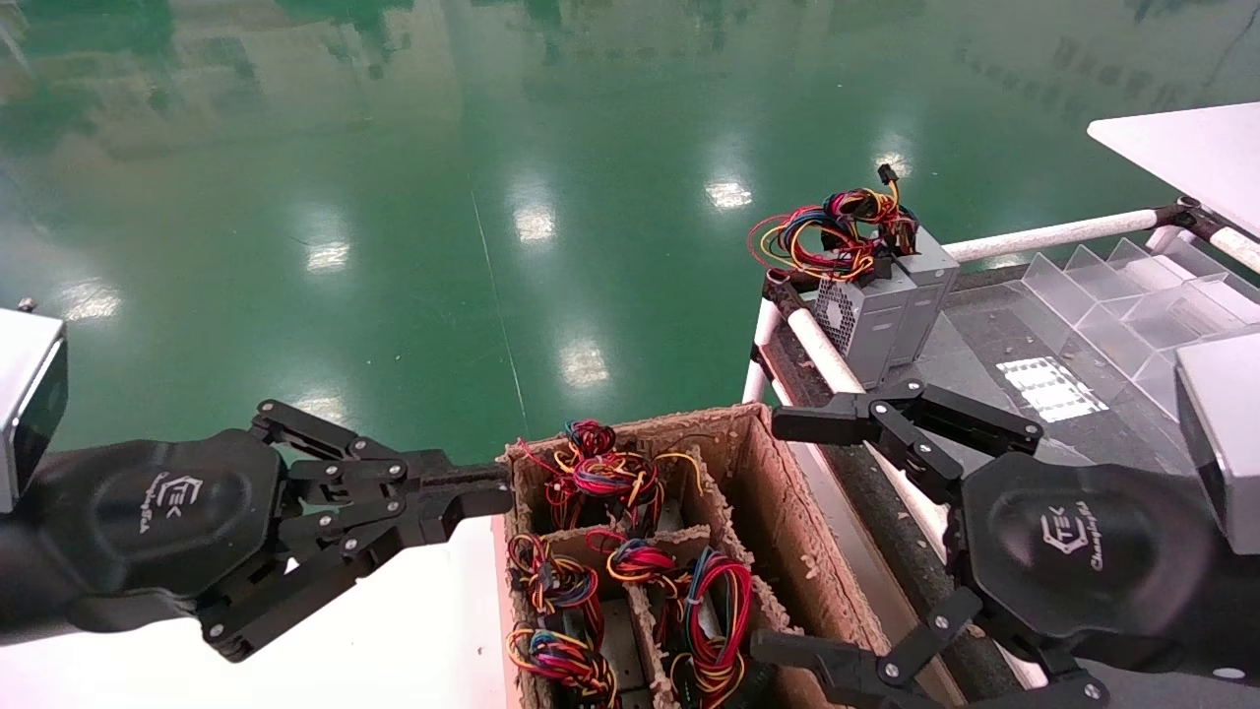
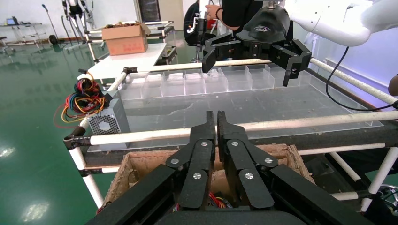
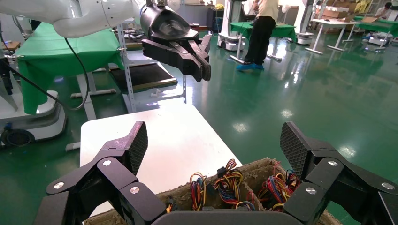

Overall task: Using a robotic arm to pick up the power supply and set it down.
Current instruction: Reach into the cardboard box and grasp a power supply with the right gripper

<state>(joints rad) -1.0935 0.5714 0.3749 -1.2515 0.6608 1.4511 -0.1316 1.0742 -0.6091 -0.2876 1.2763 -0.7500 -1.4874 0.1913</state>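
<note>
Two grey power supplies [image 1: 881, 320] with a honeycomb grille and wire bundles stand on the rack's tray corner; the left wrist view shows them too [image 2: 108, 121]. More power supplies sit in the divided cardboard box [image 1: 733, 421], mostly showing only their coloured wires [image 1: 600, 473]. My right gripper [image 1: 773, 535] hangs wide open above the box's right side, holding nothing; its pads [image 3: 136, 145] frame the wires [image 3: 225, 185]. My left gripper [image 1: 497, 487] is shut and empty, just left of the box's far corner and pointing toward the rack [image 2: 216, 118].
A white table [image 1: 394, 630] lies left of the box. The rack has white pipe rails [image 1: 817, 345] and clear plastic dividers [image 1: 1132, 295] at the back right. Green floor lies beyond. A person [image 3: 260, 33] stands far off.
</note>
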